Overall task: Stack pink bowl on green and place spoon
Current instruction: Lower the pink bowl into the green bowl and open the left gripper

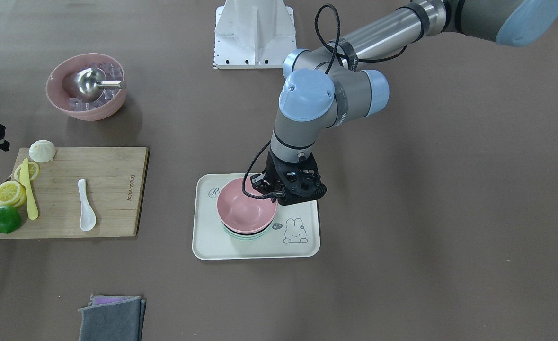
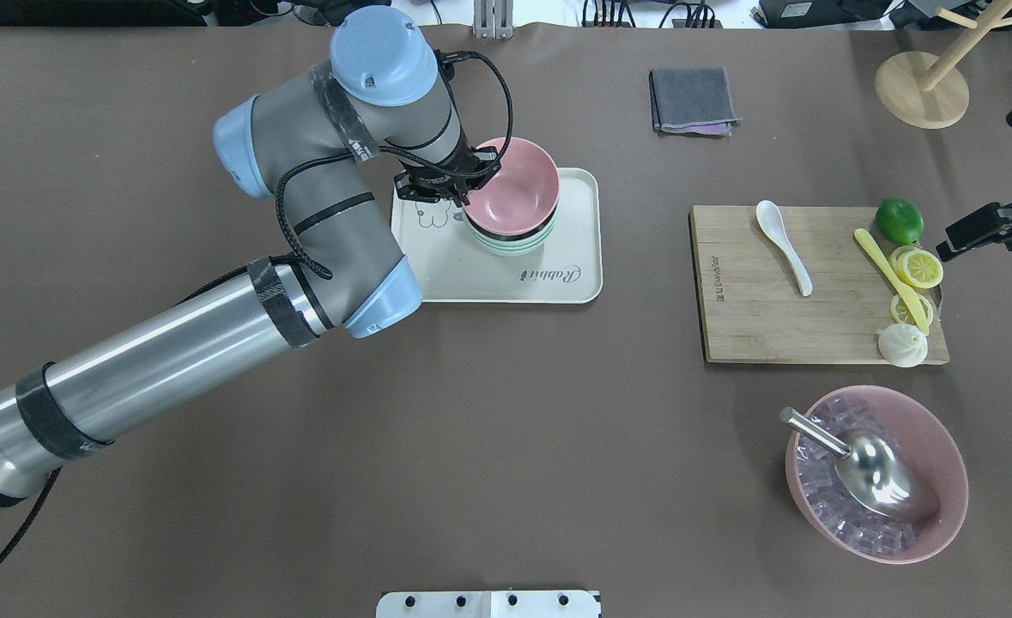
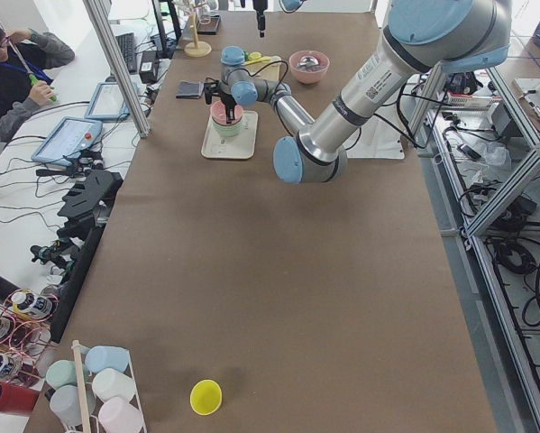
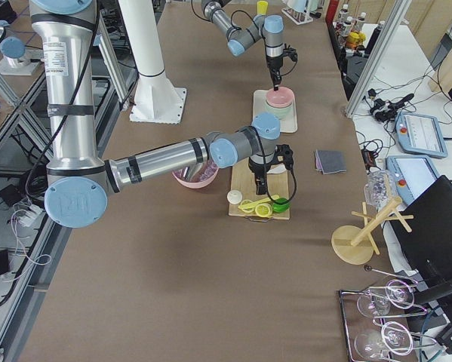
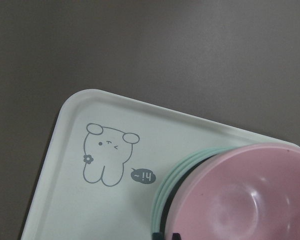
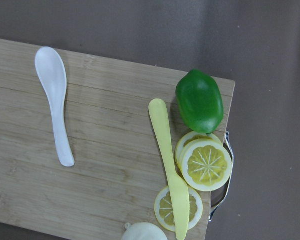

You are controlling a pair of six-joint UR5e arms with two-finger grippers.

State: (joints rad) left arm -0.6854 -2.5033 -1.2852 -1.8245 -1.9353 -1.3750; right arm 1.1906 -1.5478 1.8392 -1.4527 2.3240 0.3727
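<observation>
The pink bowl [image 1: 245, 206] is held just above the green bowl [image 1: 245, 237] on the cream rabbit tray [image 1: 212, 237]. It also shows in the overhead view [image 2: 510, 193] and the left wrist view [image 5: 240, 200], where the green bowl's rim [image 5: 170, 175] shows below it. My left gripper [image 1: 279, 192] is at the pink bowl's rim; in the left wrist view its tips [image 5: 166, 235] stand close together on that rim. The white spoon [image 1: 86, 208] lies on the cutting board [image 1: 108, 189], and shows in the right wrist view [image 6: 54, 100]. My right gripper [image 2: 956, 245] hovers over the board's outer end; its jaws are unclear.
On the board lie a lime [image 1: 6, 219], lemon slices [image 6: 205, 165], a yellow knife [image 1: 29, 189] and a white bun [image 1: 42, 150]. A large pink bowl [image 2: 943, 446] with ice and a metal scoop stands near the robot. A grey cloth [image 1: 110, 319] and a wooden stand [image 2: 922, 86] are at the far side.
</observation>
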